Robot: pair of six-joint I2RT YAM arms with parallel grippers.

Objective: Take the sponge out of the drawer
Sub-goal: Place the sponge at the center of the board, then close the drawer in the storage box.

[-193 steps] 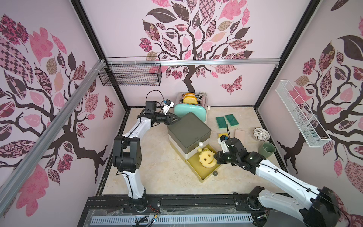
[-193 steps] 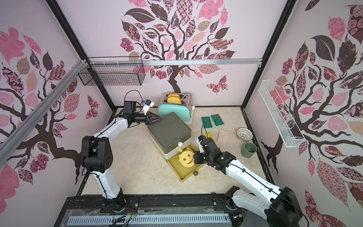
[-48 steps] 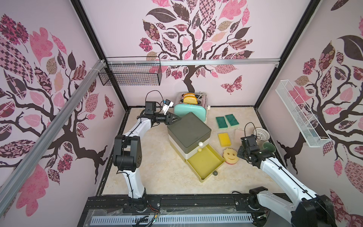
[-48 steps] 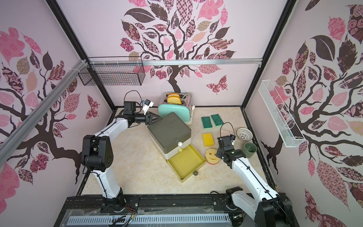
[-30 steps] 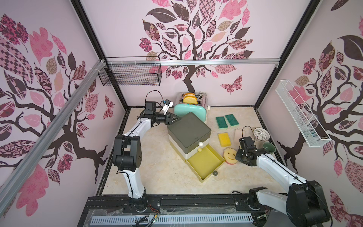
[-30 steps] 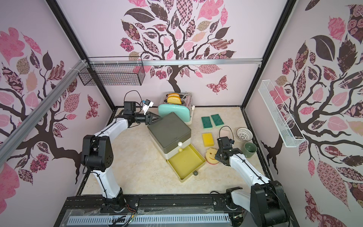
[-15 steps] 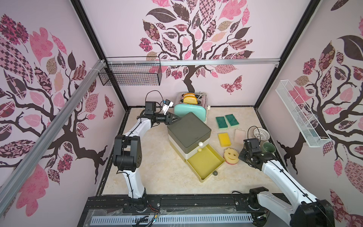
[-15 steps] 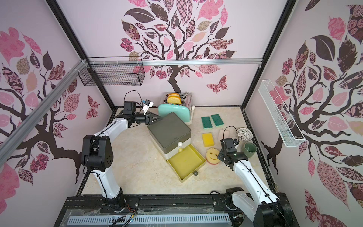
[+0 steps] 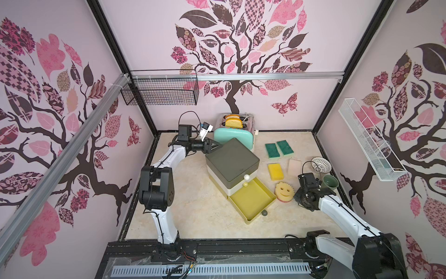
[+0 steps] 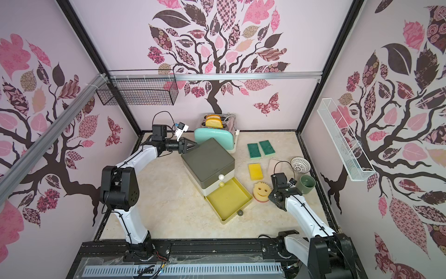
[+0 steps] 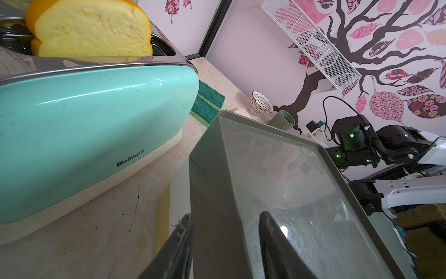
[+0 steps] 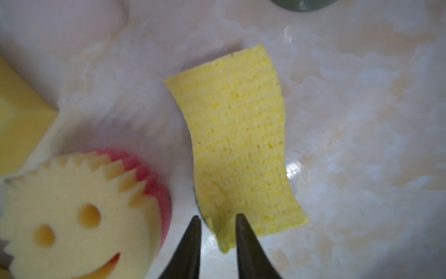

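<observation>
Outside, smiley sponge (image 9: 284, 190) beside bare yellow drawer (image 9: 251, 198), left fingers (image 11: 226, 244) pinching cabinet (image 9: 231, 159), right fingers (image 12: 218, 244) slightly parted.

Your left arm (image 9: 169, 159) reaches forward and inward, its gripper (image 11: 225, 225) level, jaws clamped across the rear corner of the drawer unit (image 9: 231, 157). Your right arm (image 9: 337, 212) stretches forward along its own side, wrist bent so its gripper (image 12: 217, 221) points steeply down, jaws a narrow way apart, straddling the corner of a thin yellow sponge (image 12: 241, 145).
</observation>
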